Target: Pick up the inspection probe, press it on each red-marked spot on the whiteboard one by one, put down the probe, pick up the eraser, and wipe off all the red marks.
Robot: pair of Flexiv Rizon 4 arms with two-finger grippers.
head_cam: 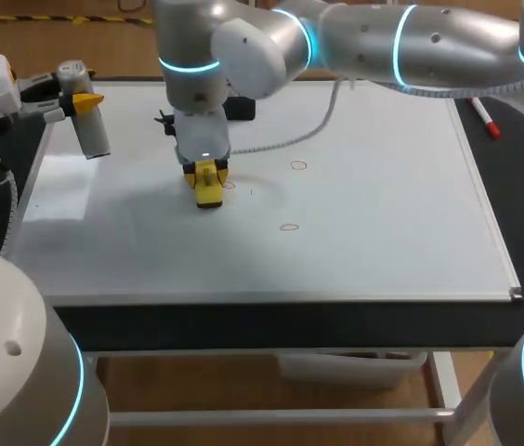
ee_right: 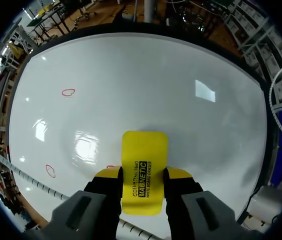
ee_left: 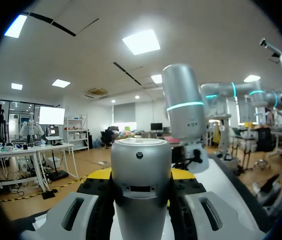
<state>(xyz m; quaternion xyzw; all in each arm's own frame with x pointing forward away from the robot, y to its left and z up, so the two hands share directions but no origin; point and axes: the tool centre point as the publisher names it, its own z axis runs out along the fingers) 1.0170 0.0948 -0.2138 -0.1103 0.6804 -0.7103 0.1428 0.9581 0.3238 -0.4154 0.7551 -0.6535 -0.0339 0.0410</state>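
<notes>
The yellow eraser [head_cam: 208,186] [ee_right: 143,170] sits on the whiteboard [head_cam: 383,214], left of its middle, clamped between the right gripper's [head_cam: 206,172] [ee_right: 142,175] fingers. A faint red mark [head_cam: 229,185] lies just beside it at 3 o'clock. One red oval [head_cam: 298,166] lies farther out the same way, another [head_cam: 289,226] at 4 o'clock. At 10 o'clock, over the board's far left corner, the left gripper [head_cam: 81,98] [ee_left: 141,180] is clamped on the silver probe [head_cam: 93,130] [ee_left: 141,165].

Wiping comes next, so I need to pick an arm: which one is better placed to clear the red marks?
Right. The right gripper is shut on the eraser, down at the whiteboard beside the red marks. The left gripper holds the probe off at the board's left edge.
</notes>
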